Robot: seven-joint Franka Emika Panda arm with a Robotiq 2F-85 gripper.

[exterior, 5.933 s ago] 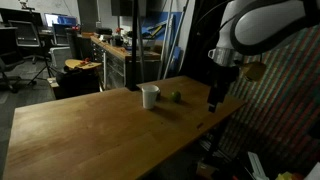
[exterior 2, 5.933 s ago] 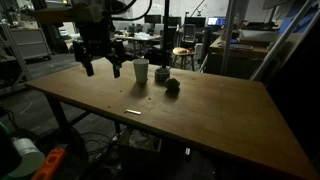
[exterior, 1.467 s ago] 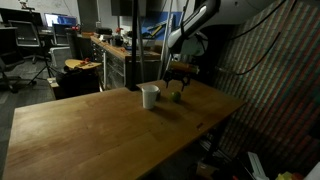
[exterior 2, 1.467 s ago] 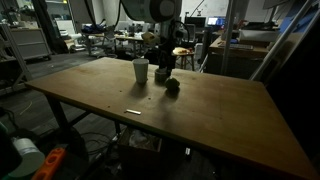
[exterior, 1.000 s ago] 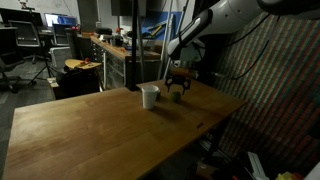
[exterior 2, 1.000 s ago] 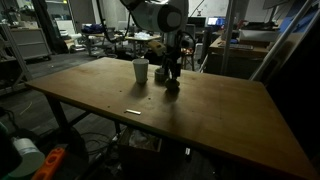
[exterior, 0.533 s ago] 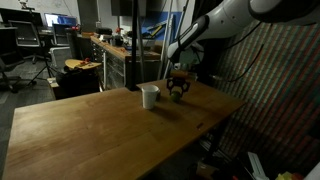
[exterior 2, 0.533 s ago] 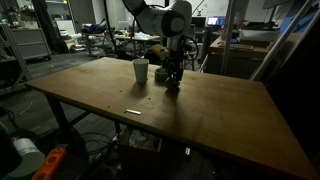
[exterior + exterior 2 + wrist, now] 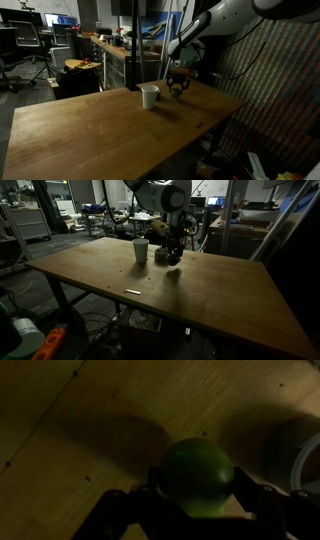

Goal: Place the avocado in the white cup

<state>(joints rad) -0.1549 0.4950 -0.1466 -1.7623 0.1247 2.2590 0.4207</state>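
Note:
The avocado [image 9: 198, 477] is a round green ball and fills the middle of the wrist view. My gripper [image 9: 198, 492] is shut on it, with a dark finger pressed against each side. In both exterior views the gripper [image 9: 178, 89] [image 9: 172, 255] hangs just above the wooden table, a short way to the side of the white cup [image 9: 149, 96] [image 9: 141, 251]. The cup stands upright on the table. From the second of those views the avocado is too dark and small to make out between the fingers.
A small dark grey object [image 9: 160, 254] sits between cup and gripper. A short white strip [image 9: 132, 292] lies nearer the table's [image 9: 200, 305] front edge. A cluttered workbench [image 9: 110, 50] stands behind the table. A pale curved rim [image 9: 298, 464] shows at the wrist view's right edge.
The jaws have shut on the avocado. The gripper has risen slightly, lifting it off the table, where only a shadow is left.

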